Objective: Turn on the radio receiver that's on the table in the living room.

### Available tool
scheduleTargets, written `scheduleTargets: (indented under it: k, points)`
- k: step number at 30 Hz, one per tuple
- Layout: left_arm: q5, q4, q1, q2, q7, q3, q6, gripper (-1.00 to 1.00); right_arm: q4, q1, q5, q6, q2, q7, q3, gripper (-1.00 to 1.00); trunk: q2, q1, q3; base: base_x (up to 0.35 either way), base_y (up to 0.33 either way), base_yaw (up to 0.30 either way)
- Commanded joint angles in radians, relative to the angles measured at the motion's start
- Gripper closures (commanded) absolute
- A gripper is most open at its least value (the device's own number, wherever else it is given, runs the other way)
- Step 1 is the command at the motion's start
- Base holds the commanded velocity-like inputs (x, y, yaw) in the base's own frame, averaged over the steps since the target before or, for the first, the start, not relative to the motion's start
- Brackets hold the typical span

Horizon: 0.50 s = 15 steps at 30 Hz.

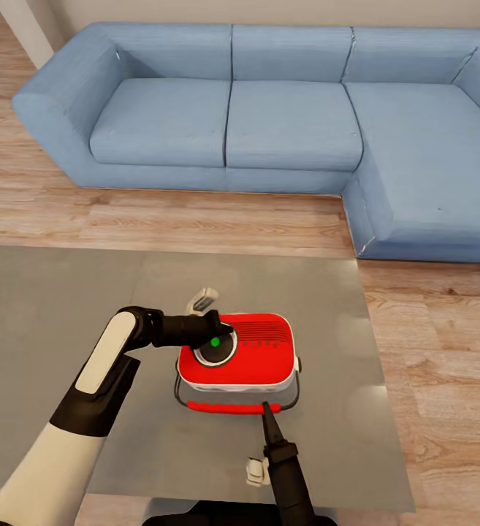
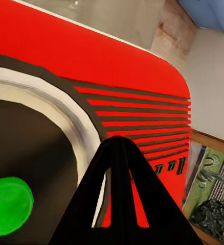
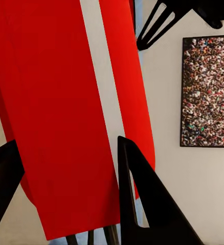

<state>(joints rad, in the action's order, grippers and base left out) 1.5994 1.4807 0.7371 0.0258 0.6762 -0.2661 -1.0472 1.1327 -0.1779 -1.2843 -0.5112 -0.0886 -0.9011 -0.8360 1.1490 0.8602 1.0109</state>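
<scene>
The red radio receiver [image 1: 258, 358] is held up over the grey table [image 1: 50, 329] with its round black dial [image 1: 216, 351] and green dot [image 1: 215, 341] facing up. Its wire handle with a red grip [image 1: 221, 407] points toward me. My left gripper [image 1: 218, 332] is shut, its tips right over the dial beside the green dot [image 2: 8, 205]; in the left wrist view the joined fingers [image 2: 119, 194] hover over the radio's grille [image 2: 142, 117]. My right gripper [image 1: 267, 406] holds the radio at its near side, by the handle; its fingers [image 3: 142, 204] are closed around the red grip.
A blue L-shaped sofa [image 1: 291, 124] runs along the back and right, past a strip of light wood floor [image 1: 196, 219]. The table's right edge [image 1: 386, 380] lies close to the radio. A crowd-photo picture [image 3: 209, 92] hangs on the beige wall.
</scene>
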Motion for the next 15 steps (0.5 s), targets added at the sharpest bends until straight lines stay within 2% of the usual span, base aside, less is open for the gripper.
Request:
scheduleTargets:
  k: [1, 6, 8, 9, 11, 12, 15]
  points:
    - [0.0, 0.001, 0.0, -0.001, -0.003, 0.0, 0.0, 1.0, 0.001, 0.0, -0.004, -0.004, 0.0, 0.007, 0.001, 1.0, 0.0, 0.0, 0.0, 0.0, 0.0, 0.0]
    - [0.002, 0.024, 0.001, -0.004, -0.018, 0.001, 0.0, 1.0, 0.008, 0.0, 0.098, 0.006, -0.002, 0.072, 0.008, 1.0, 0.0, 0.0, 0.0, 0.0, 0.0, 0.0]
    - [0.002, 0.031, 0.001, -0.004, -0.054, 0.001, 0.0, 1.0, 0.011, 0.0, 0.134, 0.017, -0.003, 0.098, 0.008, 1.0, 0.0, 0.0, 0.0, 0.0, 0.0, 0.0]
    - [0.001, 0.033, 0.001, 0.0, -0.106, 0.001, 0.0, 1.0, 0.013, 0.0, 0.149, 0.022, -0.004, 0.119, 0.012, 1.0, 0.0, 0.0, 0.0, 0.0, 0.0, 0.0]
    - [-0.001, 0.034, 0.001, 0.006, -0.169, 0.001, 0.0, 1.0, 0.015, 0.0, 0.158, 0.028, -0.005, 0.146, 0.03, 1.0, 0.0, 0.0, 0.0, 0.0, 0.0, 0.0]
    - [-0.002, 0.035, 0.001, 0.009, -0.198, 0.001, 0.0, 1.0, 0.018, 0.0, 0.161, 0.03, -0.005, 0.166, 0.052, 1.0, 0.0, 0.0, 0.0, 0.0, 0.0, 0.0]
    - [-0.002, 0.036, 0.001, 0.012, -0.222, 0.001, 0.0, 1.0, 0.03, 0.0, 0.164, 0.046, -0.007, 0.196, 0.079, 1.0, 0.0, 0.0, 0.0, 0.0, 0.0, 0.0]
